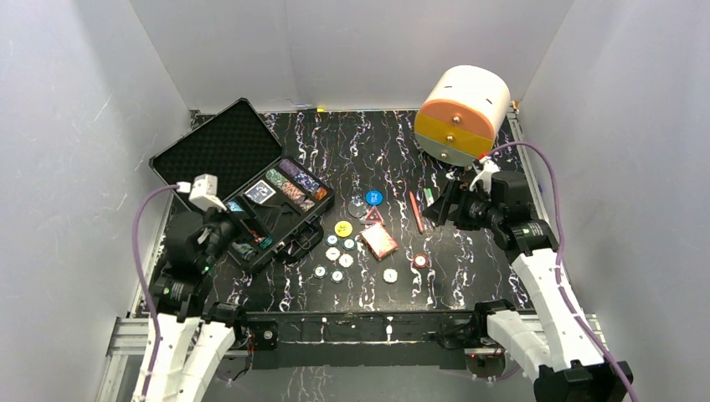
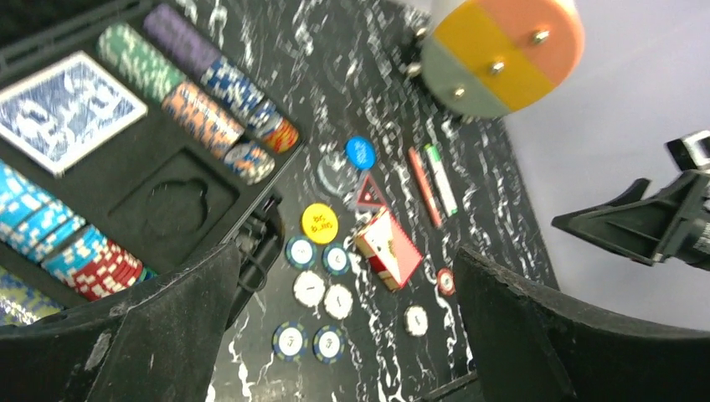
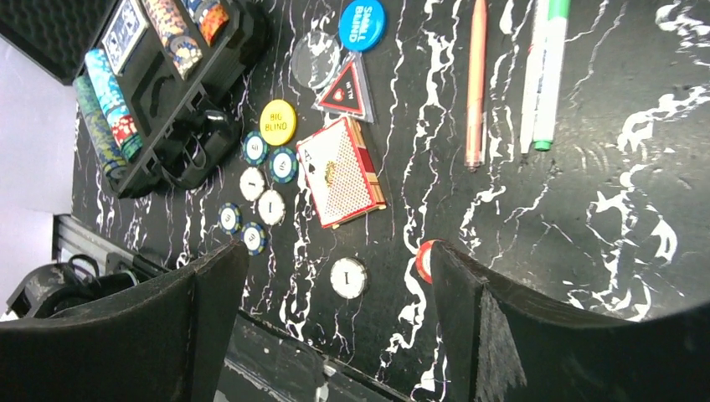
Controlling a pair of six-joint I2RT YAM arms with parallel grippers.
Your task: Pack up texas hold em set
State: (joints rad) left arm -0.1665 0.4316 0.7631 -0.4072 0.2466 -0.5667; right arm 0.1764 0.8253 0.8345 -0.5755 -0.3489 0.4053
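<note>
The black case [image 1: 219, 144] lies open at the left with its foam lid back, chip rows [image 2: 201, 92] and a blue-backed deck [image 2: 67, 100] inside. The red-backed card deck [image 1: 378, 240] lies on the table mid-way, also in the right wrist view [image 3: 339, 172]. Around it lie a yellow button [image 1: 343, 228], a blue button [image 1: 373, 198], a triangular marker [image 3: 343, 88] and several loose chips [image 2: 310, 289]. My left gripper [image 1: 244, 243] hovers over the case's near corner, open and empty [image 2: 347, 276]. My right gripper [image 1: 442, 207] is open and empty above the table by the red and green pens.
A red pen [image 1: 416, 211] and a green pen [image 1: 429, 197] lie just left of my right gripper. The big orange-and-white cylinder [image 1: 462, 113] stands at the back right. White walls close in three sides; a metal rail [image 1: 352, 331] runs along the near edge.
</note>
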